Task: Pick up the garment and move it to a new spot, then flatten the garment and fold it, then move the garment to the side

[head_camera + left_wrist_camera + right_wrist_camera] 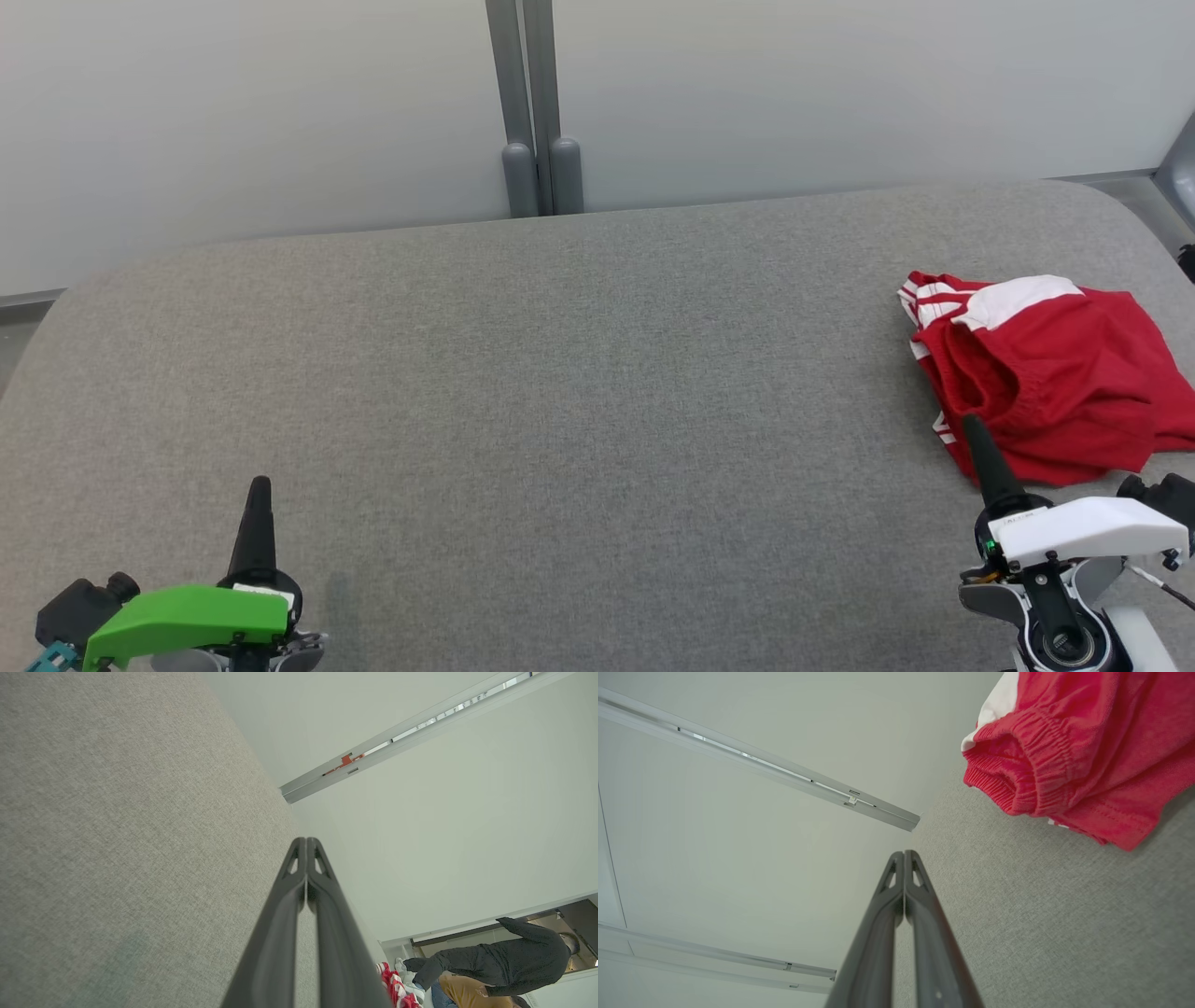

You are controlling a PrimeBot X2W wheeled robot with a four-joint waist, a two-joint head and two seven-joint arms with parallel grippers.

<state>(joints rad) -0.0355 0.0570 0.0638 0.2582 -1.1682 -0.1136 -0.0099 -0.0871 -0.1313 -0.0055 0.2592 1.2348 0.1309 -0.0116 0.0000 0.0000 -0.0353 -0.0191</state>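
Observation:
The garment (1046, 373) is a red piece of clothing with white stripes and a white panel, lying crumpled at the right edge of the grey padded table (560, 392). In the right wrist view its elastic waistband (1036, 774) bunches at the upper right. My right gripper (971, 425) is shut, its tip just in front of the garment's near edge and holding nothing. My left gripper (259, 483) is shut and empty at the table's front left, far from the garment. Both pairs of fingers are pressed together in the wrist views, left gripper (306, 841) and right gripper (904, 854).
A pale wall with a grey vertical post (534, 112) runs behind the table. In the left wrist view a person in a dark top (495, 961) is bent over in the far corner, near more red and white cloth (395, 984). The table's rounded edges lie left and right.

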